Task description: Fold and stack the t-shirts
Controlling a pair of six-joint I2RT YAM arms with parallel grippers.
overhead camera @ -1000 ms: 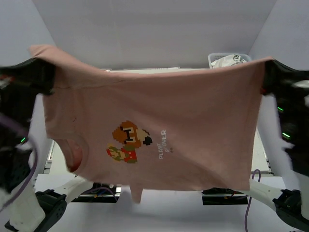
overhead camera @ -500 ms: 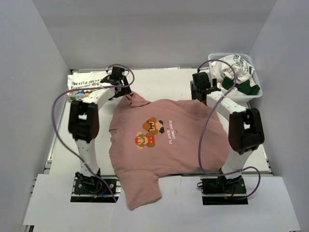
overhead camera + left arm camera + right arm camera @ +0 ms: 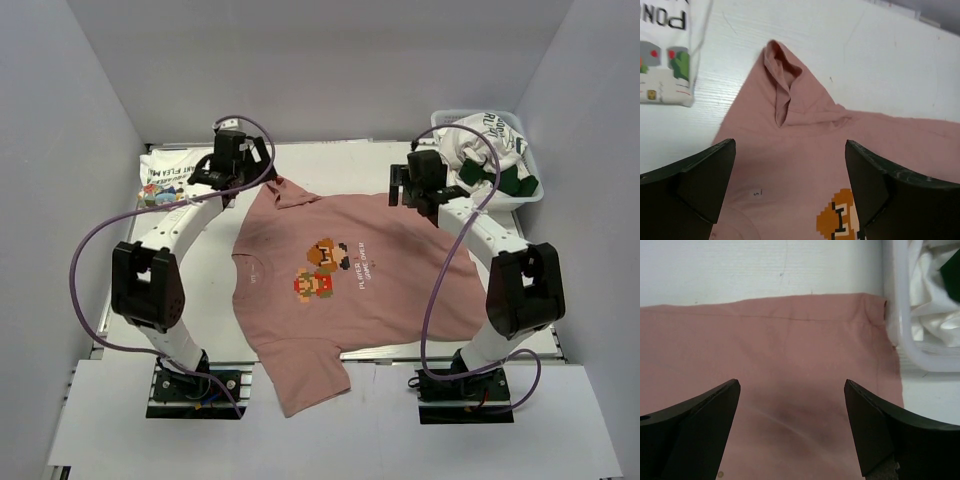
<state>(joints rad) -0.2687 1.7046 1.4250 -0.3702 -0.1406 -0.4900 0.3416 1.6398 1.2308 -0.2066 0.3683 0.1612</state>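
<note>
A dusty-pink t-shirt [image 3: 340, 275] with a pixel game-character print [image 3: 318, 270] lies spread flat across the middle of the table, one sleeve hanging over the near edge. My left gripper [image 3: 245, 170] hovers open over the shirt's far-left corner, where a sleeve [image 3: 782, 85] is puckered; in the left wrist view nothing sits between the fingers of the left gripper [image 3: 789, 145]. Over the far-right hem [image 3: 790, 315], my right gripper [image 3: 405, 185] is open and empty, as the right wrist view of the right gripper [image 3: 791, 382] shows. A folded white t-shirt [image 3: 165, 175] lies at the back left.
A white plastic basket [image 3: 523, 200] at the back right holds crumpled white and dark green shirts [image 3: 485, 150]; its rim [image 3: 900, 340] touches the pink shirt's corner. Grey walls enclose the table on three sides. Purple cables loop off both arms.
The pink shirt, held stretched in the air between both shut grippers a second ago, now lies flat on the table. Both grippers have opened and let go of it.
</note>
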